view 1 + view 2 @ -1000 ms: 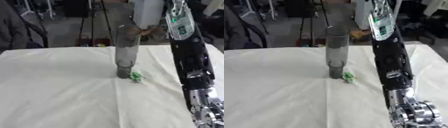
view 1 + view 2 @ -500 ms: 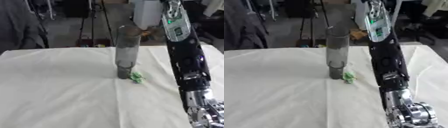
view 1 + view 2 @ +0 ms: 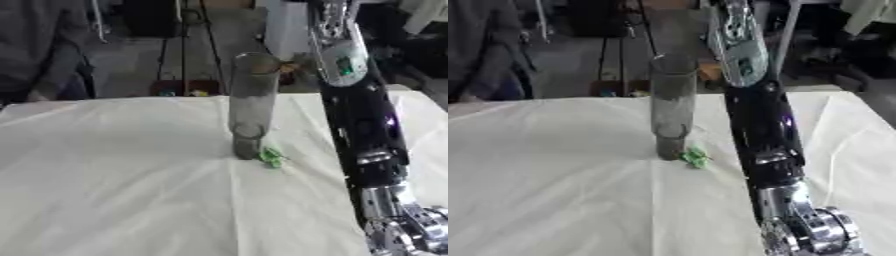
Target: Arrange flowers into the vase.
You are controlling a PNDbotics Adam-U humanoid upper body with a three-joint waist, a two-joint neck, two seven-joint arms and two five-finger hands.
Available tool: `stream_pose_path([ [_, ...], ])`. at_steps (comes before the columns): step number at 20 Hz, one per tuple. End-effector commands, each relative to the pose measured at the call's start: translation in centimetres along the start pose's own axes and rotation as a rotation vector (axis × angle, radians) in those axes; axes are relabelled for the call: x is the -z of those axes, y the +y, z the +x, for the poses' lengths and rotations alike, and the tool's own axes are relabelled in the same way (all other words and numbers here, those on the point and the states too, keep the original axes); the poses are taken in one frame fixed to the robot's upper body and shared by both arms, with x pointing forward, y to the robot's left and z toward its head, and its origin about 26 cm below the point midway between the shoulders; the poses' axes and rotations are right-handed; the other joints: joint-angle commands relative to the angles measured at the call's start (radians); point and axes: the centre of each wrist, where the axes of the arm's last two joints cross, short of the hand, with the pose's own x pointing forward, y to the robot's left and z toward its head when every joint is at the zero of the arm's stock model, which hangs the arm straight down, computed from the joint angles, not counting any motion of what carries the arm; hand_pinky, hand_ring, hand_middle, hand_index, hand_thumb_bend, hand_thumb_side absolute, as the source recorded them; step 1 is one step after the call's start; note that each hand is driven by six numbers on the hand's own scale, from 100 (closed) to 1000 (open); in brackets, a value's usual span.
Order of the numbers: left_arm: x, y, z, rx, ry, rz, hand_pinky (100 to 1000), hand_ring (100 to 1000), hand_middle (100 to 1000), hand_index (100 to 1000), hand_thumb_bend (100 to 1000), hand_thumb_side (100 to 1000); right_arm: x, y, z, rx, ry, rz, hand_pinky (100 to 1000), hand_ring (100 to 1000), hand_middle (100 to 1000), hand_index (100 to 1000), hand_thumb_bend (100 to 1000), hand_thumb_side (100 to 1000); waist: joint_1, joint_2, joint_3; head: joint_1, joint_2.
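Grey glass vase, one, stands upright mid-cloth; one small green sprig lies touching its base. One arm, the right, crosses both views; its hand's fingers cannot be made out.

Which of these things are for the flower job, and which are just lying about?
For the job:
- tall grey vase, upright, nothing showing above its rim
- small green sprig beside its base

Just there:
- white tablecloth
- stands and clutter beyond the table

No readable text (arm's green mark illegible).
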Motion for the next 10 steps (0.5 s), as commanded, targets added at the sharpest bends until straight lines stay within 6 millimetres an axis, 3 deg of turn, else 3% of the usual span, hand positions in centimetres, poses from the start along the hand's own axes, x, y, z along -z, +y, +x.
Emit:
stream_pose_path([
  [1, 0.5, 0.2, 0.5, 0.006, -0.024, -0.012, 803, 795, 760, 746, 475, 760, 1.4, -0.1, 1.8, 0.062, -0.051, -0.017, 100, 100, 100, 100, 100, 887, 0.005, -0.013, 0.002, -0.004, -0.014],
  [10, 0.6, 0.1, 0.5, 0.002, -0.025, -0.015, 803, 795, 760, 746, 475, 759, 1.4, 1.1, 2.9, 0.208, -0.04, -0.011, 100, 100, 100, 100, 100, 897, 0.005, -0.015, 0.006, -0.008, -0.014],
])
